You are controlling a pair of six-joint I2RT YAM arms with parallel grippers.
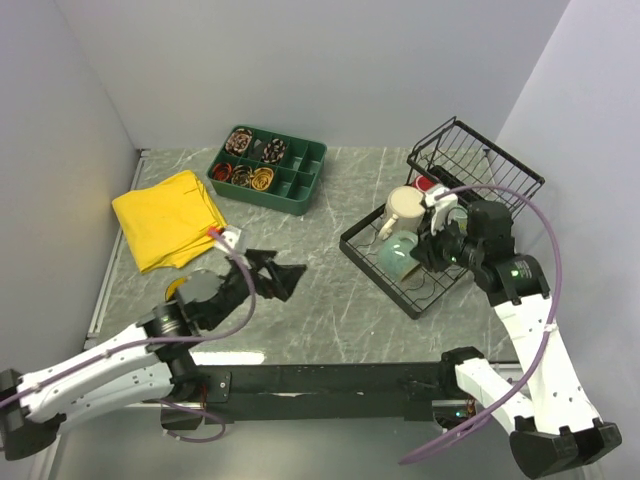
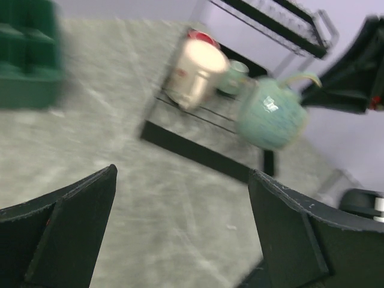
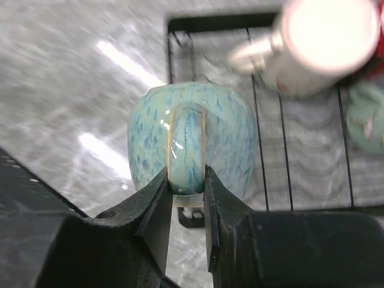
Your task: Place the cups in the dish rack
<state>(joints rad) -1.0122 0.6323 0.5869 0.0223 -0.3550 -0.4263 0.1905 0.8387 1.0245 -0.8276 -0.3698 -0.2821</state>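
So cream mug (image 1: 405, 208), red mug (image 1: 426, 185) & small teal mug (image 2: 237, 75) sit in the dish rack (image 1: 372, 258). Right gripper (image 3: 186, 198) jaws pinch grey-green mug (image 3: 228, 132) by its handle over rack's front. Left gripper (image 1: 275, 270) jaws wide, empty. Yellow mug (image 1: 178, 288) prob left, on bench (image 1: 340, 310).

Top view overhead, far; wrist views low, close; all share dish rack (image 1: 366, 266).
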